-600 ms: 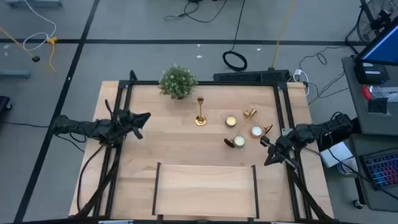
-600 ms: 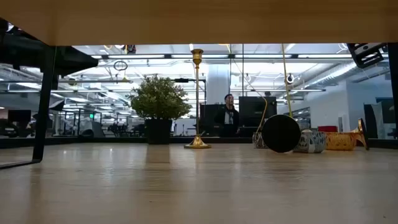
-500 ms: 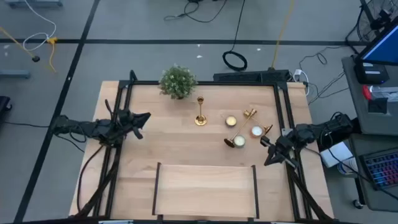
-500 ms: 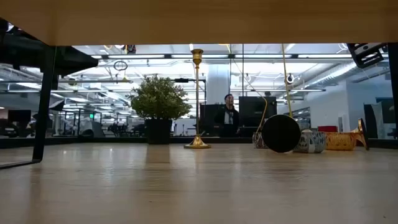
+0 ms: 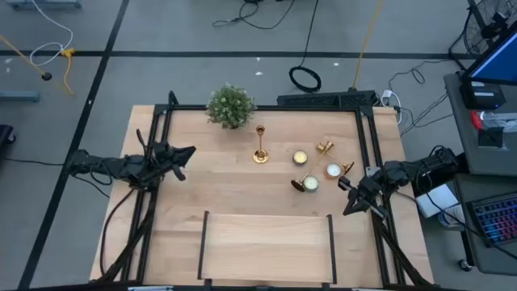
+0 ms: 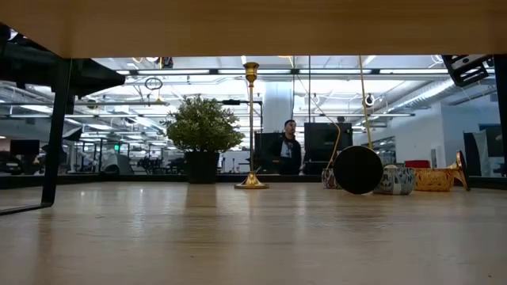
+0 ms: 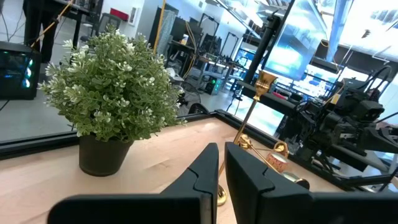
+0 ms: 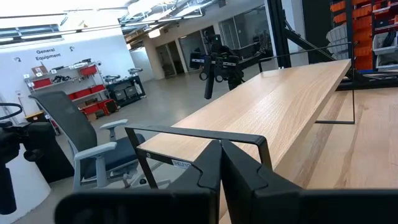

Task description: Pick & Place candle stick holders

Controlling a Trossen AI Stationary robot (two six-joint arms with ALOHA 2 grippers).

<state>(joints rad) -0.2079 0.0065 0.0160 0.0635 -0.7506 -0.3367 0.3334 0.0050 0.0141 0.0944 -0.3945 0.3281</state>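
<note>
Candle stick holders (image 5: 260, 145) mid-table, well apart from both clenched, empty hands: left hand (image 5: 187, 151), right hand (image 5: 342, 185). Unchanged since earlier.

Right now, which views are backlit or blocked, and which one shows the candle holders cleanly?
Low view: bright room lights behind, so the potted plant and a fallen holder's base read as dark silhouettes; a blurred edge covers the top. High view: even light, upright candle holder clear.
</note>
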